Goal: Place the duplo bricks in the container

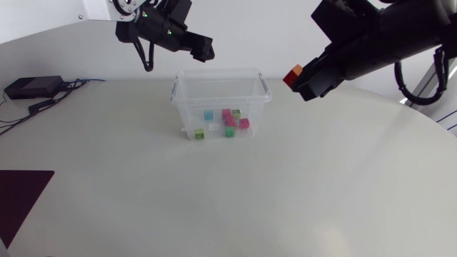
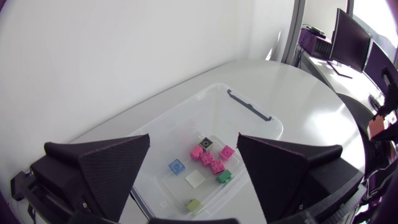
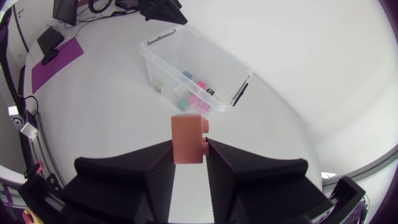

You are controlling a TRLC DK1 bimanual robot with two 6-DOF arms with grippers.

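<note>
We're pinching the orange brick in our right gripper, hovering just beside the container, with the left gripper hanging wide open above it. If we're letting go here, it's probably missing the rim.

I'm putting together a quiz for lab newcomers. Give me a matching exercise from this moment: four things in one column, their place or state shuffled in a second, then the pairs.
Things
1. orange brick
2. blue brick
3. left gripper
4. container

Place or state
A. open, holding nothing
B. clear, standing on the table
C. clamped in the right gripper
D. lying inside the container

Pairs: 1-C, 2-D, 3-A, 4-B
</note>
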